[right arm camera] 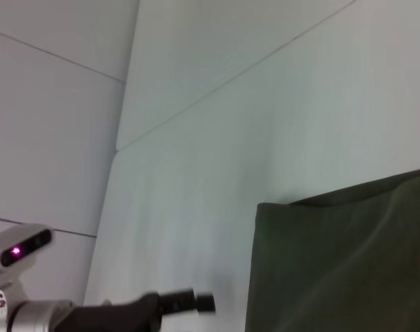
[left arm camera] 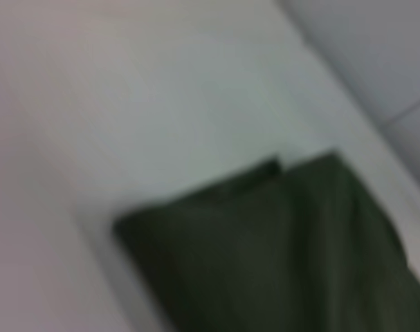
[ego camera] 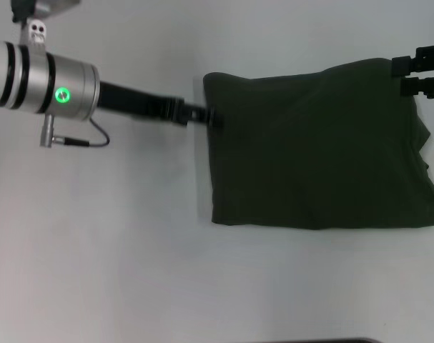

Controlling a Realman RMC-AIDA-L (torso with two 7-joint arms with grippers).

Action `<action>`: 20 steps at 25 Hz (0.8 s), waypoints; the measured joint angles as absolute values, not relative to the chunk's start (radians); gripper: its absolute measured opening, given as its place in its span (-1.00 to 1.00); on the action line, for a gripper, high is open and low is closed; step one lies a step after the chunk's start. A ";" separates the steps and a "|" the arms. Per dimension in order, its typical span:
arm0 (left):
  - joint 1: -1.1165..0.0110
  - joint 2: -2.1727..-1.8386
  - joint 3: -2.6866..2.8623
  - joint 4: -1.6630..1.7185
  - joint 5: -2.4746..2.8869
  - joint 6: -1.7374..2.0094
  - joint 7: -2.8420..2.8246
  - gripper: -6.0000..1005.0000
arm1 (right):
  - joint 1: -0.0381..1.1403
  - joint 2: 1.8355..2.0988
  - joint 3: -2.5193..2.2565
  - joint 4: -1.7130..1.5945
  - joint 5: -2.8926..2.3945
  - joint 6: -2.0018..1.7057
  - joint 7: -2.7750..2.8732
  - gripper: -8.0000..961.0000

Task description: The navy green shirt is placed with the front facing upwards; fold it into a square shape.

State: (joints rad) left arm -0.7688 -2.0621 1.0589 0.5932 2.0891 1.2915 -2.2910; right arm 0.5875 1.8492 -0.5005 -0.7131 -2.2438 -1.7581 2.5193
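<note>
The navy green shirt (ego camera: 317, 150) lies folded into a rough rectangle on the white table, plain dark green side up, right of centre in the head view. My left gripper (ego camera: 208, 114) reaches in from the left and sits at the shirt's left edge near the far corner. In the right wrist view that left gripper (right arm camera: 199, 302) shows a small gap to the shirt (right arm camera: 348, 263). My right gripper (ego camera: 410, 73) is at the shirt's far right corner, its two black fingers apart and open. The left wrist view shows the shirt (left arm camera: 279, 256) blurred.
The white table (ego camera: 131, 250) stretches bare to the left and in front of the shirt. A grey wall with panel seams (right arm camera: 57, 104) rises beyond the table's far edge. The shirt's right side reaches the head view's border.
</note>
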 joint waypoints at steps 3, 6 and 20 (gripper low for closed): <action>-0.778 -2.059 1.092 0.593 2.143 1.336 -2.380 0.77 | 0.587 1.848 -0.503 -0.713 -2.244 -1.758 2.517 0.30; -0.785 -2.054 1.096 0.593 2.174 1.382 -2.440 0.77 | 0.587 1.846 -0.503 -0.713 -2.244 -1.757 2.513 0.30; -0.781 -2.124 1.088 0.588 2.203 1.275 -2.552 0.76 | 0.585 1.839 -0.501 -0.724 -2.244 -1.756 2.507 0.30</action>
